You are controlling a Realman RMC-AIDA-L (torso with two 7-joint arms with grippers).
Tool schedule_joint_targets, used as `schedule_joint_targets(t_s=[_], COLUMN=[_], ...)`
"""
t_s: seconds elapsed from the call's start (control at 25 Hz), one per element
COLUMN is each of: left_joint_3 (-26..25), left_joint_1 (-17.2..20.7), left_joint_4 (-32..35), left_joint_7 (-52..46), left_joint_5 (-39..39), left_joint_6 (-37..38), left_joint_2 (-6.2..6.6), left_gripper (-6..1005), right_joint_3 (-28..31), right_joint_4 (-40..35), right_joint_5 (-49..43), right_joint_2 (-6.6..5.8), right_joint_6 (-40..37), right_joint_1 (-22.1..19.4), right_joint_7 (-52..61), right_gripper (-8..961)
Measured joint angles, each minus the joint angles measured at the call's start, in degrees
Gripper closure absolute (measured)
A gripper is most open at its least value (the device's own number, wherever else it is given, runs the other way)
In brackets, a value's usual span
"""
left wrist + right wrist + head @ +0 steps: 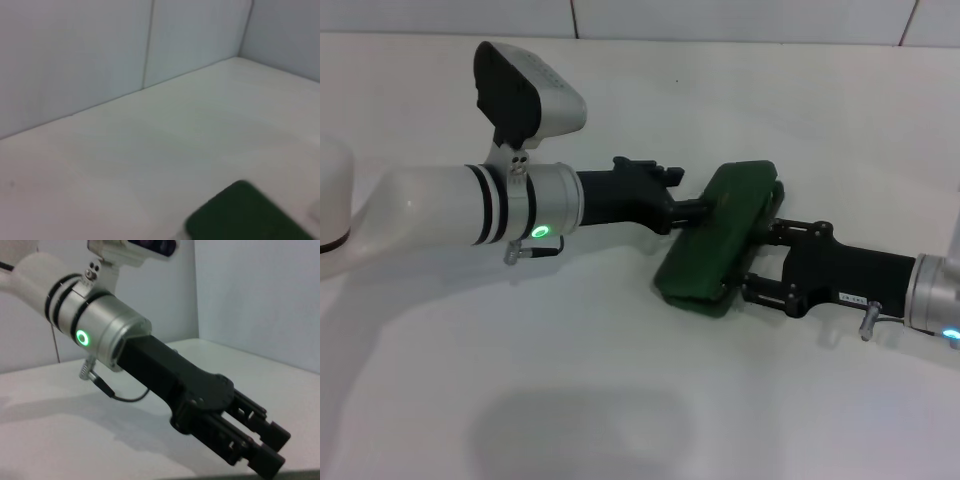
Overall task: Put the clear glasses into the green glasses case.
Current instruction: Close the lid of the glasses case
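Right gripper [752,262], black fingers spread wide, brackets closed dark green rounded hard glasses case [719,238] on white counter [620,400]. Left gripper [698,207], fingers part open, touches case's opposite side. Clear glasses unseen.

A plain white tabletop [650,400] is filling the head view, catching soft, even light. White wall panels [740,18] are running along its edge at twelve o'clock, split by thin dark seams. A faint shadow is lying toward six o'clock.
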Motion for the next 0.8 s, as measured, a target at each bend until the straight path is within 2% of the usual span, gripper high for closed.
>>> schedule_joint_targets(t_s=[0.24,0.44,0.8], left_joint_3=[-0.6,-2.4,-4.4], left_joint_1=[0.4,0.5,-0.3], left_joint_4=[-0.2,-0.4,0.0], left_joint_7=[0.3,1.5,3.2], left_joint_5=[-0.1,-0.3,-2.3], left_joint_6=[-1.0,-1.1,-2.5], left_joint_2=[0.25,0.30,0.15], left_gripper=[390,390,390], right_joint_3=[2.3,4.9,6.0], right_joint_4=[-3.6,-5.7,-5.5], right_joint_5=[-0.4,-0.6,0.2], right_joint_2=[-0.95,-0.98,-0.26], right_joint_6=[-2.5,-2.9,-3.3], right_joint_1=[-3.8,-6.8,-6.3], right_joint_7=[-0.1,-1.7,-3.8], right_gripper=[354,357,363])
